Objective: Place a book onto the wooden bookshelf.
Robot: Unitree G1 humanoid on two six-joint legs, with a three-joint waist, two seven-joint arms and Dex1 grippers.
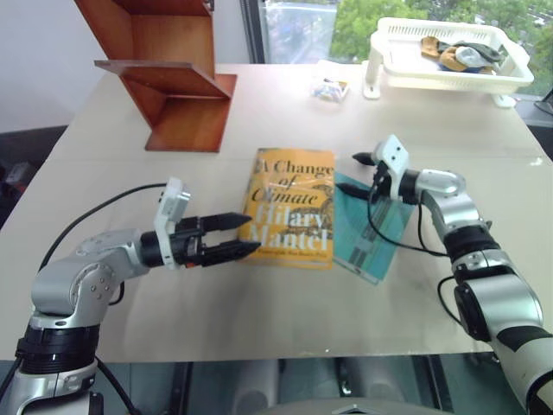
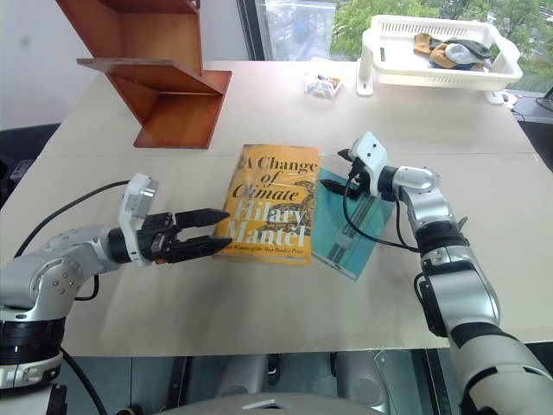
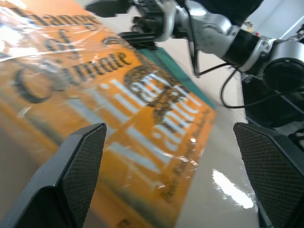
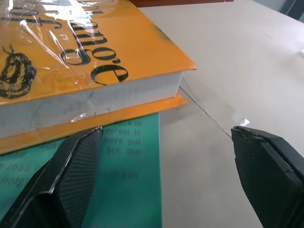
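The book (image 1: pixel 289 207), a thick yellow-orange hardback with a glossy cover, lies flat in the middle of the table, its right edge resting on a thinner teal book (image 1: pixel 373 232). My left gripper (image 1: pixel 253 233) is open and points right, its tips at the book's left edge near the lower corner. In the left wrist view the cover (image 3: pixel 118 104) spreads ahead between the black fingers (image 3: pixel 71 180). My right gripper (image 1: pixel 352 175) is open over the teal book, facing the hardback's upper right corner (image 4: pixel 142 80). The wooden bookshelf (image 1: pixel 173 82) stands at the far left of the table.
A white plastic basket (image 1: pixel 393 73) holding a few items sits at the far right corner. A small wrapped packet (image 1: pixel 330 88) lies left of it. Black cables trail from both wrists. Bare tabletop (image 1: pixel 259 112) separates the book from the shelf.
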